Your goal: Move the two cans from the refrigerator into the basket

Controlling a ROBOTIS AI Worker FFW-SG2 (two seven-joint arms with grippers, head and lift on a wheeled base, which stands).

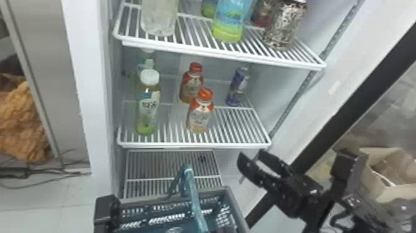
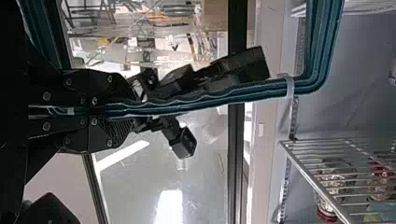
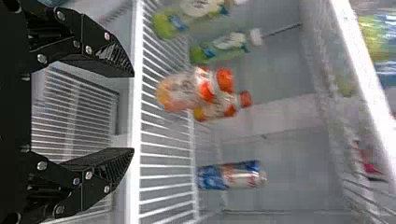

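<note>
As we look at the middle shelf of white wire (image 1: 198, 145), a bottle of yellow-green drink with a white cap (image 1: 147, 108) stands at its left, with a similar bottle (image 1: 145, 63) behind. Two orange-capped plastic bottles (image 1: 199, 116) (image 1: 190, 85) stand near its centre, one before the other, left of the can. Above it, another white wire shelf (image 1: 185, 50) carries bottles and a dark speckled container (image 1: 284, 24). Below and in front of it, we have the grey openwork basket (image 1: 213, 191) with its teal handle (image 1: 193, 198) raised.

The slim blue-and-silver can (image 1: 237, 86), with orange-red on its label, stands upright near the middle shelf's back right corner.

Our right gripper (image 1: 252, 156) sits below and in front of that shelf's right front corner, its black fingers about half open with nothing between them; our right wrist camera faces the shelf. Our left gripper (image 2: 128, 111) is closed around the teal handle, its ribbed pads on either side.
</note>
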